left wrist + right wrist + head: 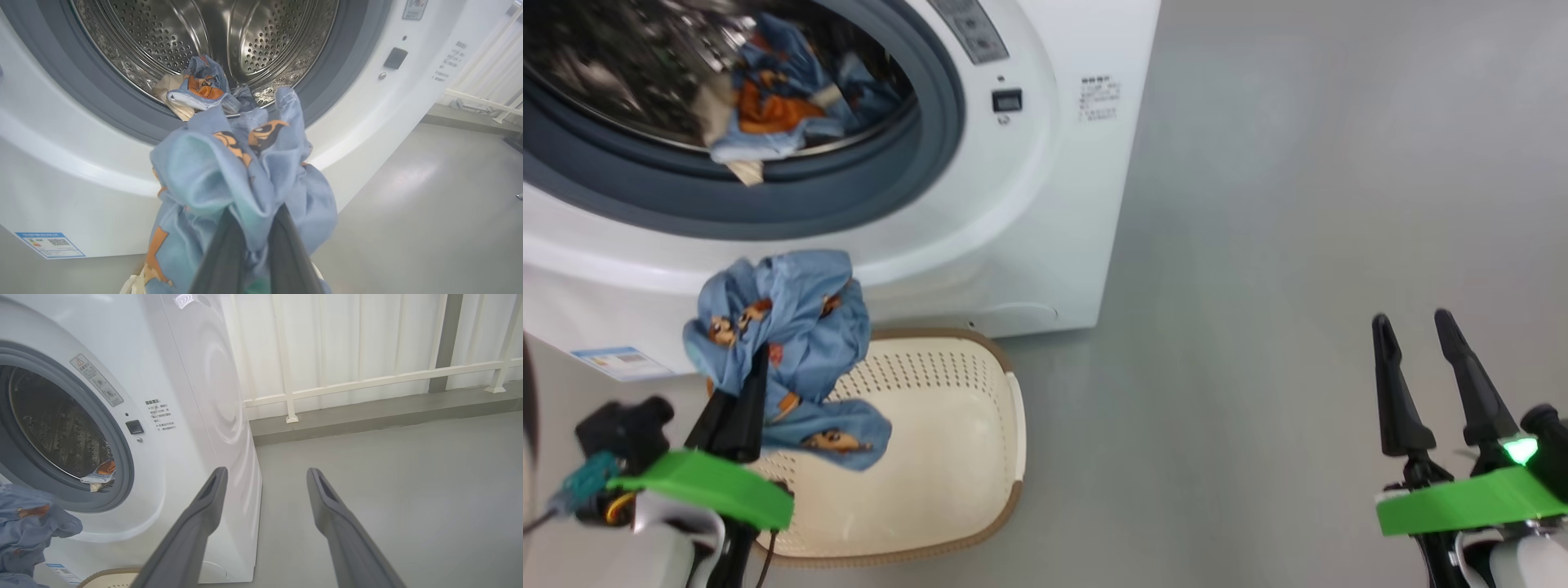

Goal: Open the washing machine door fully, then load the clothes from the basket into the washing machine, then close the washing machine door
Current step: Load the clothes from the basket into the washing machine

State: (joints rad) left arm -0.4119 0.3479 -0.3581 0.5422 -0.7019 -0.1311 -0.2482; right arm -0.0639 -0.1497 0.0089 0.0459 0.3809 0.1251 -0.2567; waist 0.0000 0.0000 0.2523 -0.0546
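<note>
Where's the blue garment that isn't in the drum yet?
Head view, left side: that garment hangs clamped in the left gripper over the basket, just below the washing machine opening.

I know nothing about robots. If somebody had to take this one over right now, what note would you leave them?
Left gripper: jaws shut on a blue printed garment, held above the basket, in front of the washing machine.
Right gripper: jaws open, empty, off to the side over the floor.
Done: the drum mouth is uncovered, and the other garment already lies at the drum's front edge.
Left: put the held garment into the drum, then close the door. The part of the basket that shows holds nothing else.
</note>
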